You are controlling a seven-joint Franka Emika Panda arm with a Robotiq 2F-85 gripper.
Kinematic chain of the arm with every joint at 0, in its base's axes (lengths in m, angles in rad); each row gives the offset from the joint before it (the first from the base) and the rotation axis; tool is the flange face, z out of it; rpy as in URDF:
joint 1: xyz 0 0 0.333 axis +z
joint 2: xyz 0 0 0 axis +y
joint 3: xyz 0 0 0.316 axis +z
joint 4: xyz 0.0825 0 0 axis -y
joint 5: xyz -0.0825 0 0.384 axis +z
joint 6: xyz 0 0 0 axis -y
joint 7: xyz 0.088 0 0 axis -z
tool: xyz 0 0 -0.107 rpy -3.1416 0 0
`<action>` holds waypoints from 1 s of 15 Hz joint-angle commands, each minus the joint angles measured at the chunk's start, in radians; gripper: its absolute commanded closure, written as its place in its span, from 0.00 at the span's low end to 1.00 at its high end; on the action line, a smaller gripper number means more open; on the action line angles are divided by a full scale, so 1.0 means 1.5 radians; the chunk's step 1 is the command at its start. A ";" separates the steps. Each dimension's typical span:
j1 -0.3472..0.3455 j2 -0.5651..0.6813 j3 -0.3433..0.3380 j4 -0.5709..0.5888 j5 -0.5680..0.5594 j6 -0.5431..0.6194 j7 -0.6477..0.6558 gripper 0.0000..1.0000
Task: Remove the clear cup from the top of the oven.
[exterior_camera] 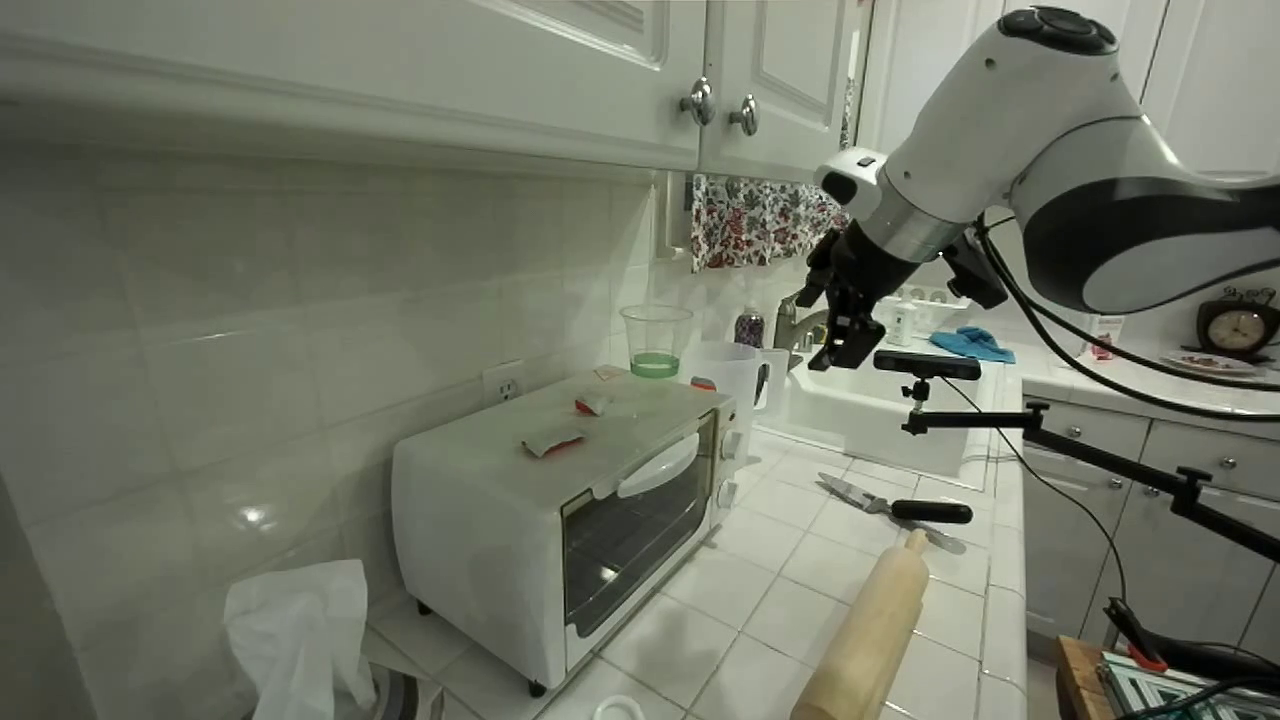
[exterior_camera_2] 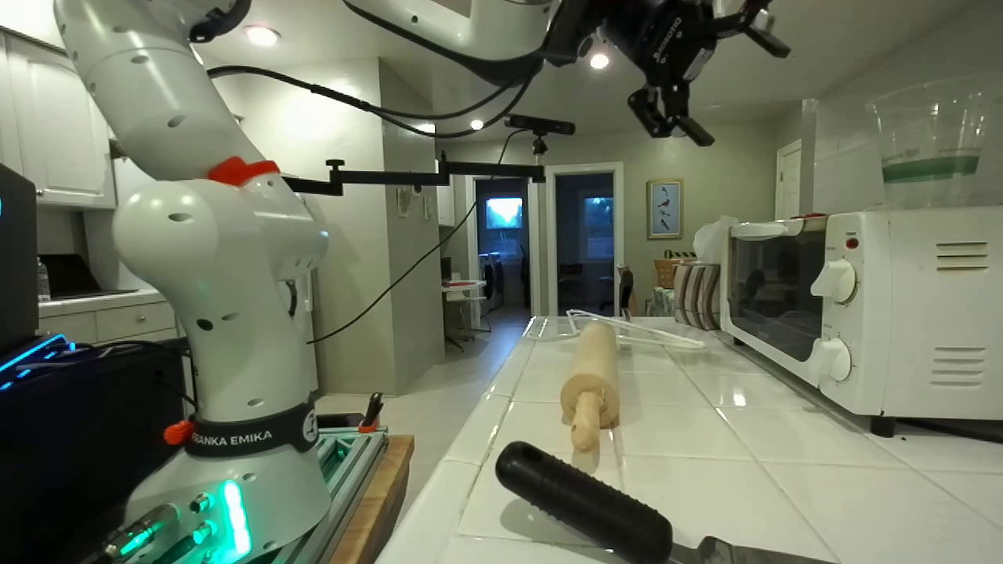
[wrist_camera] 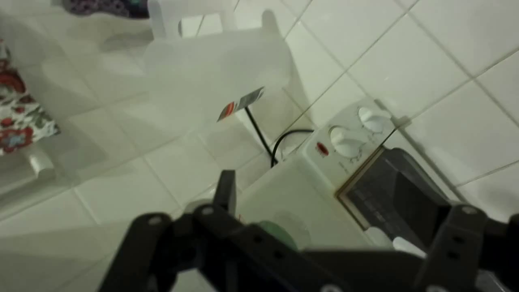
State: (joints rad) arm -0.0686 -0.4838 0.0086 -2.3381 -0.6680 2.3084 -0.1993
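Note:
The clear cup [exterior_camera: 656, 325] stands upright on the far end of the oven's top, with green at its bottom. It also shows in an exterior view [exterior_camera_2: 928, 141]. In the wrist view, only part of the cup [wrist_camera: 279, 234] shows, mostly its green bottom; a finger hides the rest. The white oven [exterior_camera: 480, 530] has its glass door shut; it also shows in an exterior view [exterior_camera_2: 948, 313] and in the wrist view [wrist_camera: 296, 194]. My gripper [exterior_camera: 824, 322] is open and empty, over the counter and sink side; it also shows in an exterior view [exterior_camera_2: 736, 88].
A translucent pitcher [exterior_camera: 728, 375] stands beside the oven near the cup. Torn packets [exterior_camera: 552, 441] lie on the oven. A rolling pin [exterior_camera: 865, 630] and a black-handled utensil [exterior_camera: 930, 512] lie on the counter. Wall cabinets [exterior_camera: 400, 80] hang above. A camera on an arm [exterior_camera: 926, 365] stands near the gripper.

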 commanded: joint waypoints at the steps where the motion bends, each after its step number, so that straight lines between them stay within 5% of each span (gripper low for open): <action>1: -0.011 0.025 -0.001 0.012 -0.098 0.128 0.017 0.00; 2: 0.003 0.008 -0.005 0.002 -0.054 0.075 0.005 0.00; 15: 0.009 0.017 -0.001 -0.011 -0.124 0.166 -0.019 0.00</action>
State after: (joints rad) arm -0.0721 -0.4619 0.0085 -2.3404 -0.8089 2.5157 -0.1937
